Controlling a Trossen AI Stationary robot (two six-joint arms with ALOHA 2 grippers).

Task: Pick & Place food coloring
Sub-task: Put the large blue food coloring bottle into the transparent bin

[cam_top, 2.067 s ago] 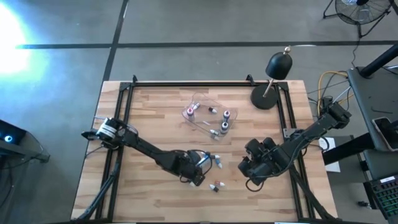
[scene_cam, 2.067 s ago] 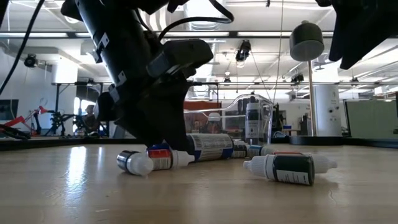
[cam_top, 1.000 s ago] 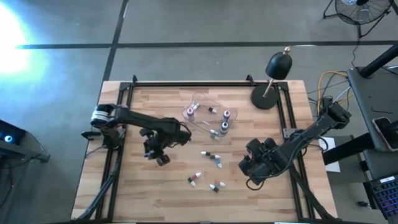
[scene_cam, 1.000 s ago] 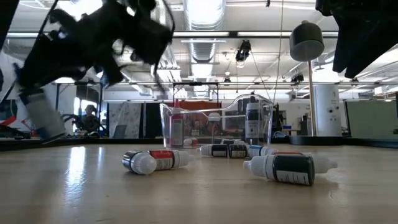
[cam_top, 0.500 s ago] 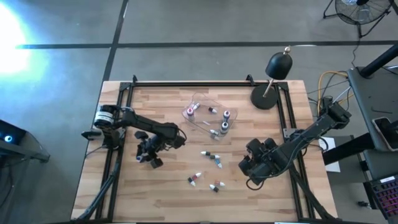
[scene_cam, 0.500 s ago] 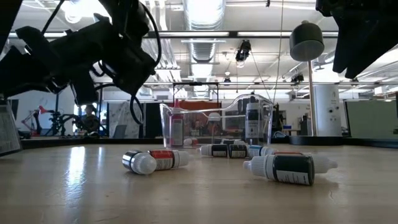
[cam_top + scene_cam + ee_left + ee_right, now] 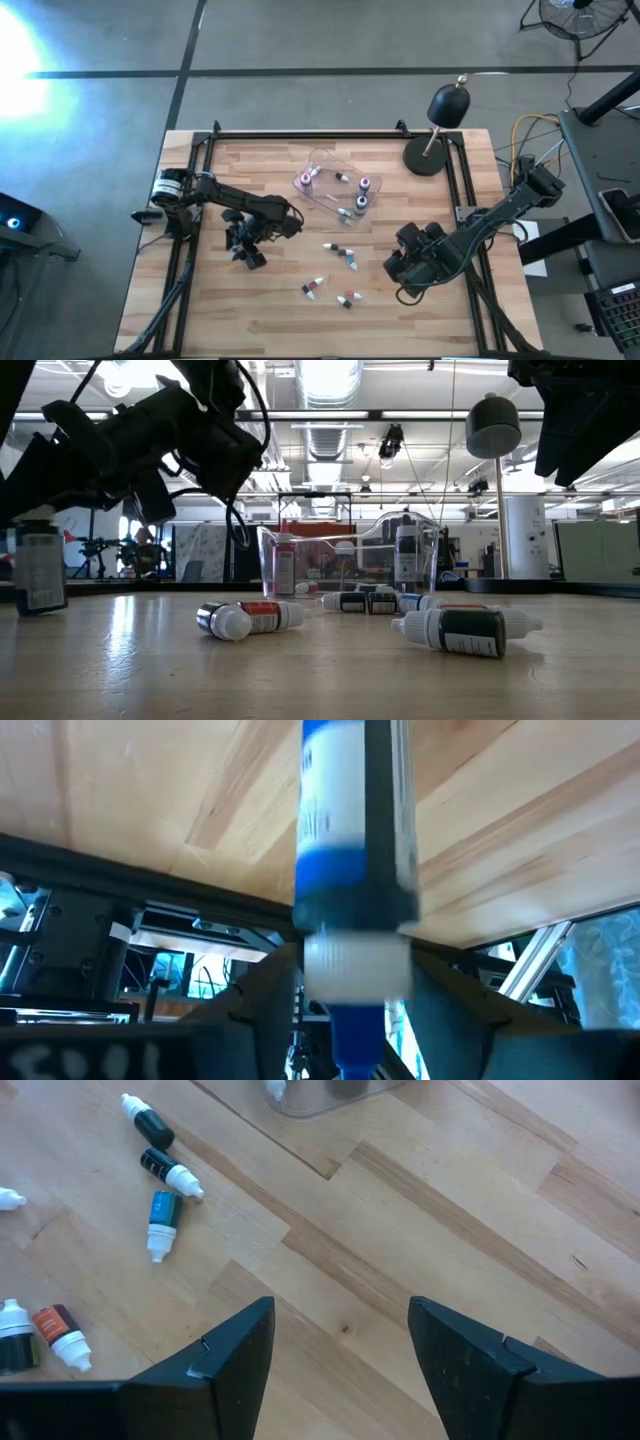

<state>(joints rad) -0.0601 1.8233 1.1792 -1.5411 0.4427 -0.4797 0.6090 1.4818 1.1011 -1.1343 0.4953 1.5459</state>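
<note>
**Left of the tray, a blue bottle between the jaws**

High view: left gripper (image 7: pixel 246 250) hovers left of scattered food coloring (image 7: pixel 340 272); right gripper (image 7: pixel 405 270) waits, jaws apart.

Left wrist view: blue bottle (image 7: pixel 355 850) stands between its fingers (image 7: pixel 455 1010), seemingly loosened.

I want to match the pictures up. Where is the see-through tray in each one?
High view: tray on the table's far half, near the middle.
Low view: middle, behind the lying bottles.
Left wrist view: not in it.
Right wrist view: just a corner, beyond the lying bottles.
Shared landmark: the blue bottle lying near it.
</note>
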